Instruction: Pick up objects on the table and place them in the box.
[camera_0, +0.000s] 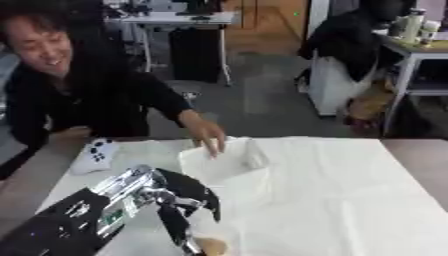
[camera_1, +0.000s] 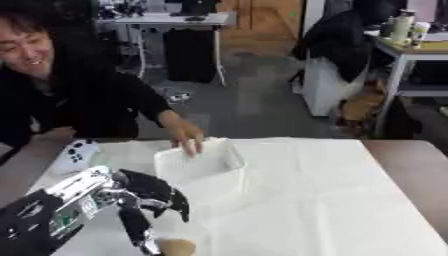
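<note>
Nearest to me, my left hand (camera_0: 179, 200) comes in from the lower left on its black and silver arm, held just above the bench (camera_0: 350, 200), which is covered with a white cloth. Its fingers (camera_1: 133, 225) are curled downward, and I cannot tell whether they grip anything. Directly under their tips, at the bottom edge of the view, sits a small rounded tan object (camera_1: 177, 247); I cannot tell whether the fingers touch it or only hover over it. My right hand shows in neither view.

Just beyond my hand stands the white box (camera_1: 210, 172), open at the top, blending into the white cloth. A person's hand (camera_0: 206, 134) reaches from the far left side and rests its fingertips on the box's far rim. The person wears a dark sleeve and leans over the far edge of the bench.

To the left of the box, near the bench's far left corner, lies a white game controller (camera_0: 94, 155).
</note>
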